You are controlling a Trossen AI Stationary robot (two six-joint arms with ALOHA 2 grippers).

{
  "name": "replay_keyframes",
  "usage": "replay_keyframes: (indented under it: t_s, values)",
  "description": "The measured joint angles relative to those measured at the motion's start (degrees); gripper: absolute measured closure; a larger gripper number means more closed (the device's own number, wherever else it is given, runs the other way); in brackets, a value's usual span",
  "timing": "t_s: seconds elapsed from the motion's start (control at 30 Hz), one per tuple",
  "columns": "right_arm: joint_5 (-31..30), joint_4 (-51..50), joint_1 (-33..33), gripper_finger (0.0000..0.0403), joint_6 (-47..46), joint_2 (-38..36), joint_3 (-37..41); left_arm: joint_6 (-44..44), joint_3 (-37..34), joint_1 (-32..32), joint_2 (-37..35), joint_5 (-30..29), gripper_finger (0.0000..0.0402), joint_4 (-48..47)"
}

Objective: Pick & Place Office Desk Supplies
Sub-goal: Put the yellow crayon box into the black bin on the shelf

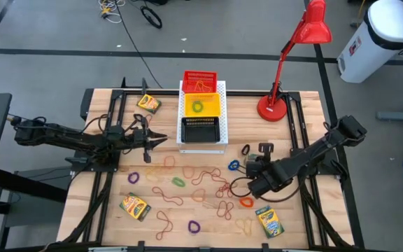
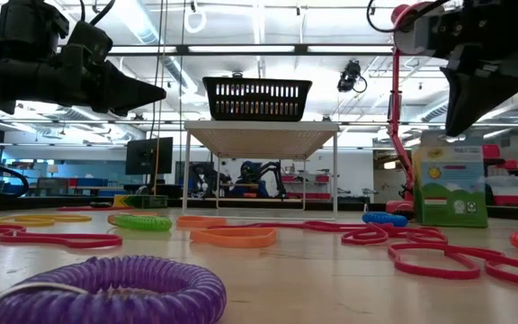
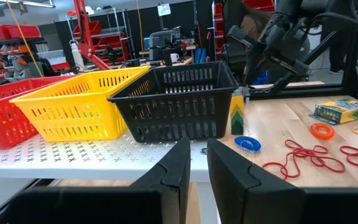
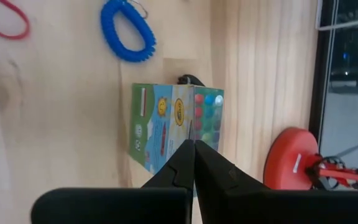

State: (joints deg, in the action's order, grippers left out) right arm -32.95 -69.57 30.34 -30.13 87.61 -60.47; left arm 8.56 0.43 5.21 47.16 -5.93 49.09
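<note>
The white perforated board [image 1: 203,143] lies just ahead of the left gripper [image 1: 161,139]; it carries red [image 1: 199,80], yellow [image 1: 201,105] and black baskets [image 1: 201,129]. That claw hovers slightly parted, holding nothing. An upright crayon box [image 4: 174,124] stands just beyond the right gripper [image 4: 194,146], whose fingers are clenched together, empty. A blue elastic loop [image 4: 128,37] lies near, farther on.

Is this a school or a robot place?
Probably a robot lab or workshop. Two dark robot arms work over a wooden table, black cables trail across the grey floor, and shelves with red bins stand in the big room behind.
</note>
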Motion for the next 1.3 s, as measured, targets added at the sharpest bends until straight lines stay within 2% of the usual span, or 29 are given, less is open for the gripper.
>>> replay_keyframes:
  t_s: [0.33, 0.47, 0.73, 0.87, 1.03, 1.13, 1.3]
  values:
    - [0.0, 0.1, 0.7, 0.0387, -3.7, 0.0, 0.0, 0.0, 0.0, 0.0, 0.0, 0.0, 0.0339, 0.0]
    - [-0.3, 0.6, 0.7, 0.0349, -5.6, 0.0, 0.0, 0.0, 0.0, 0.0, 0.0, 0.0, 0.0339, 0.0]
    - [-1.0, 0.6, 0.7, 0.0243, -9.7, 0.0, 0.0, 0.0, 0.0, 0.0, 0.0, 0.0, 0.0339, 0.0]
    - [-1.0, 0.6, 0.7, 0.0208, -10.2, 0.0, 0.0, 0.0, 0.0, 0.0, 0.0, 0.0, 0.0339, 0.0]
    - [-0.9, -0.7, 0.0, 0.0181, -14.9, -0.2, 0.0, 0.0, 0.0, 0.0, 0.0, 0.0, 0.0339, 0.0]
    - [1.4, -1.5, -1.9, 0.0173, -16.8, -0.3, 0.0, 0.0, 0.0, 0.0, 0.0, 0.0, 0.0339, 0.0]
    - [5.4, 2.4, -6.4, 0.0173, -9.5, -0.3, 0.0, 0.0, 0.0, 0.0, 0.0, 0.0, 0.0339, 0.0]
